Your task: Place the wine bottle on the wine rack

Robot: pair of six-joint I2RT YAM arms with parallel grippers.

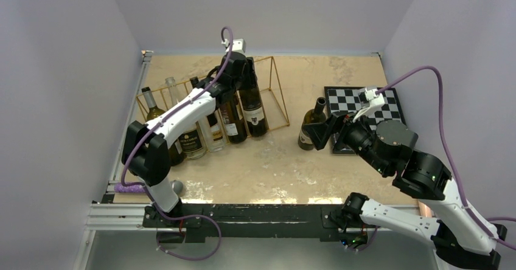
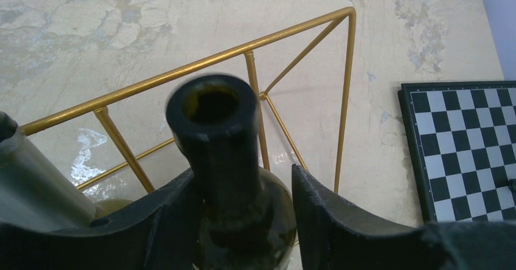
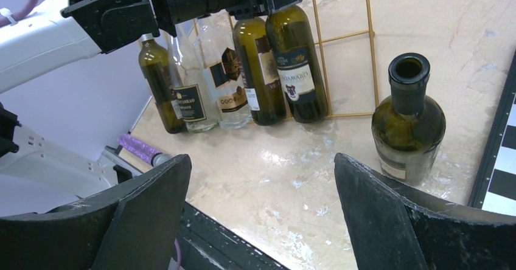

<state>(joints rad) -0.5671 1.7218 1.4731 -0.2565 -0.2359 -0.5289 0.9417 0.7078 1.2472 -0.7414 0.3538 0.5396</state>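
Gold wire forms the wine rack, which sits at about 11 o'clock on the mottled beige tabletop. A row of other bottles, some dark and some clear, leans in its slots with necks pointing toward 12 o'clock. At the 3 o'clock end of that row lies a dark wine bottle with a pale label. Beyond it, at the 3 o'clock end of the rack, the frame is bare wire.

The left tool sits over this bottle's neck. In the left wrist view the open mouth points up between the black fingers. One finger lies against the neck and the other stands clear of it, so the tool is spread rather than pinching.

A second wine bottle, dark green with an open mouth, stands upright on the tabletop. It is apart from the rack, at about 4 o'clock from it, and just at 9 o'clock from the black-and-white chessboard, which lies flat at about 2 o'clock on the tabletop.

The right tool hangs just at 3 o'clock of this standing bottle in the top view. Its fingers are spread wide and hold nothing. In the right wrist view the bottle stands ahead of them, at about 1 o'clock, untouched.
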